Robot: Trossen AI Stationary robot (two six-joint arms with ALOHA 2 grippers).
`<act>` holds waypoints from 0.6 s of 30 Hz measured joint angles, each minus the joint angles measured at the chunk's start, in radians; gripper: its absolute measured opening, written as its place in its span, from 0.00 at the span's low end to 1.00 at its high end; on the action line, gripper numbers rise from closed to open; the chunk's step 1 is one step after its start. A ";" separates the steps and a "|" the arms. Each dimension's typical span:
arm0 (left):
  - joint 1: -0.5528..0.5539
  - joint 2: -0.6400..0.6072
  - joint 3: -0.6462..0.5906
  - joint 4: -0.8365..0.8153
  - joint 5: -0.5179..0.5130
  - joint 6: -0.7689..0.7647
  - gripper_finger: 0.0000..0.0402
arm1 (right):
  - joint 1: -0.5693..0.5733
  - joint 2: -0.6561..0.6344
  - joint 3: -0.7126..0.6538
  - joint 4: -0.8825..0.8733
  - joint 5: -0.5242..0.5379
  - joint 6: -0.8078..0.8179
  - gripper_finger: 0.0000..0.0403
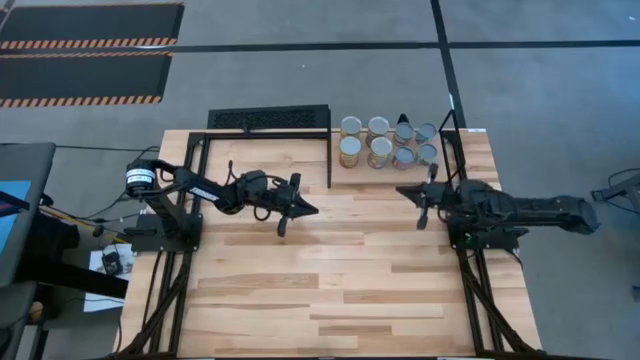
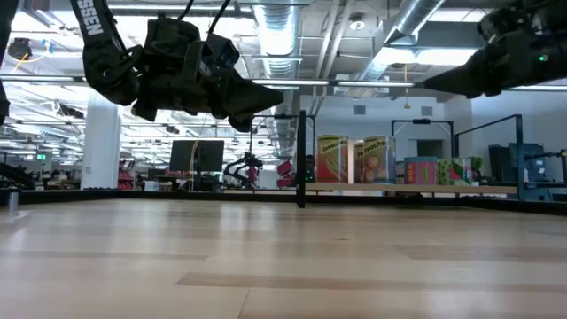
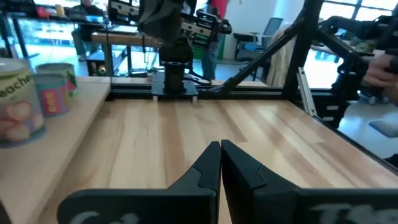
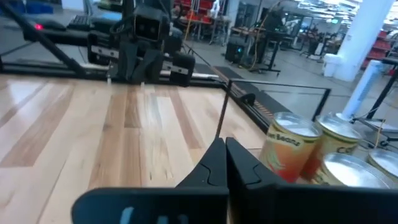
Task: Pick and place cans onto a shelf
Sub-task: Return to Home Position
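Eight cans [image 1: 380, 152] stand in 2 rows of 4 on the shelf [image 2: 416, 188], at far right of worktop [image 1: 330, 270]. L gripper [image 3: 219, 147] hovers above worktop, centre-left, fingers clenched tip to tip. R gripper [image 4: 224, 143] hovers just near-side of the cans, fingers likewise clenched.

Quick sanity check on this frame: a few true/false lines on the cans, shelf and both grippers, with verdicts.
1. All eight cans stand on the shelf. True.
2. The left gripper holds a can. False: it is shut on nothing, above bare table.
3. The cans stand in two rows of four. True.
4. The right gripper is open. False: its fingers are closed together, with nothing between them.
5. One can lies on the table between the arms. False: no can is there.
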 joint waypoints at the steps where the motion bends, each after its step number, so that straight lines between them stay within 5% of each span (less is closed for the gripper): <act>1: 0.006 0.000 -0.002 0.004 0.003 0.010 0.00 | -0.004 -0.041 0.000 -0.033 0.000 0.008 0.01; 8: 0.093 0.000 -0.150 0.260 0.010 -0.009 0.00 | -0.012 -0.297 -0.001 -0.227 0.002 0.019 0.01; 14: 0.201 0.000 -0.313 0.490 0.028 -0.093 0.00 | -0.011 -0.302 -0.009 -0.212 0.003 0.003 0.01; 18: 0.242 -0.051 -0.388 0.488 0.011 -0.093 0.00 | -0.012 -0.304 -0.066 -0.177 0.003 0.029 0.01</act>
